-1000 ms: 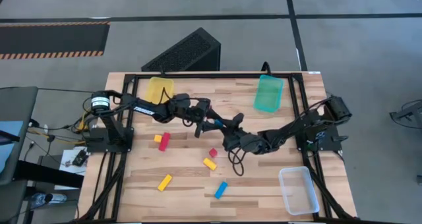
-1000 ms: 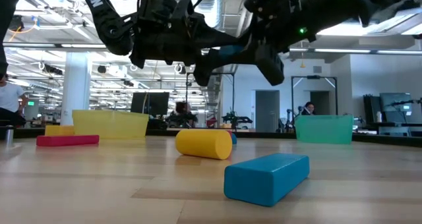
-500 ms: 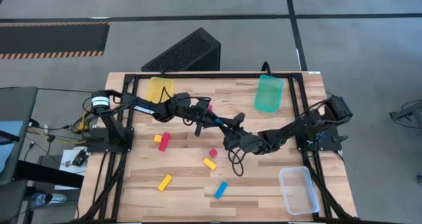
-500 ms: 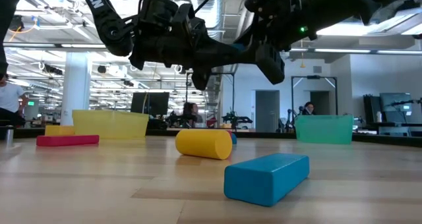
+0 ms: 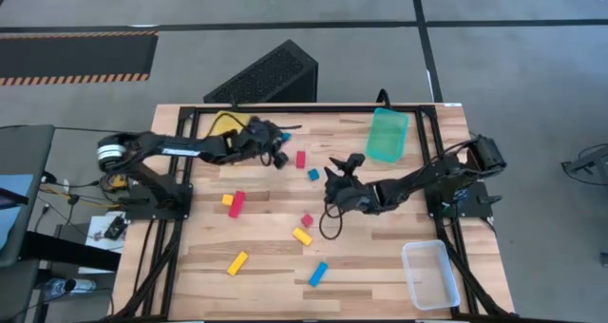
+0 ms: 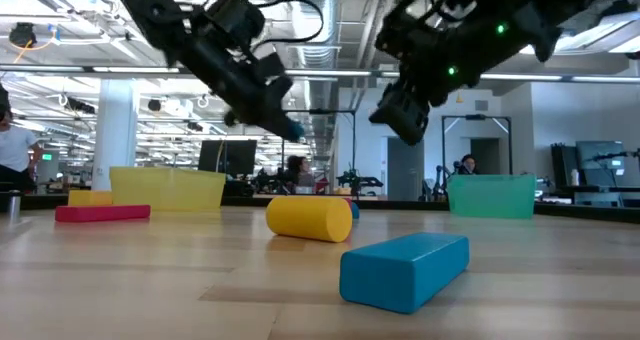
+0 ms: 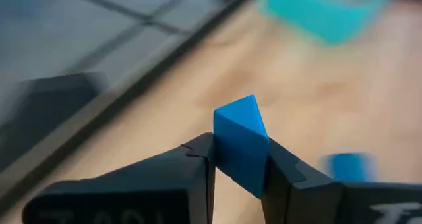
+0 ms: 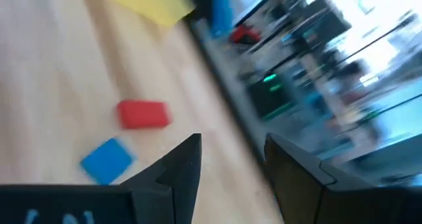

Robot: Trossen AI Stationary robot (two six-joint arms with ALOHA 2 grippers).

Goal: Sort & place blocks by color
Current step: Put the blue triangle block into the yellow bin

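Observation:
My left gripper (image 7: 241, 159) is shut on a small blue block (image 7: 240, 140). It hangs above the table's far left part (image 5: 281, 142), beside the yellow tray (image 5: 228, 125). My right gripper (image 8: 231, 165) stands open over the table's middle (image 5: 344, 163), holding nothing. A red block (image 5: 300, 159) and a second blue block (image 5: 313, 174) lie flat on the wood between the two grippers. More red, yellow and blue blocks lie nearer the front, among them a blue bar (image 6: 404, 270) and a yellow cylinder (image 6: 309, 219). My left gripper pinches the small blue block by two opposite faces (image 7: 221, 159) between its two fingers (image 7: 198, 159). The fingers come from the table's left, slanting a little downward. The block is lifted clear of the table, with one edge turned upward (image 7: 249, 100).
A teal tray (image 5: 387, 135) stands at the far right and a clear tray (image 5: 429, 274) at the near right. A red and a yellow block (image 5: 233, 202) lie together at the left. A black frame rail (image 5: 313, 108) runs along the far edge.
The two grippers stood tip to tip over the table's middle. My left gripper has drawn back from there toward the table's left and far edge with the small blue block, tipping down from about level. My right gripper has rolled and stayed near the middle.

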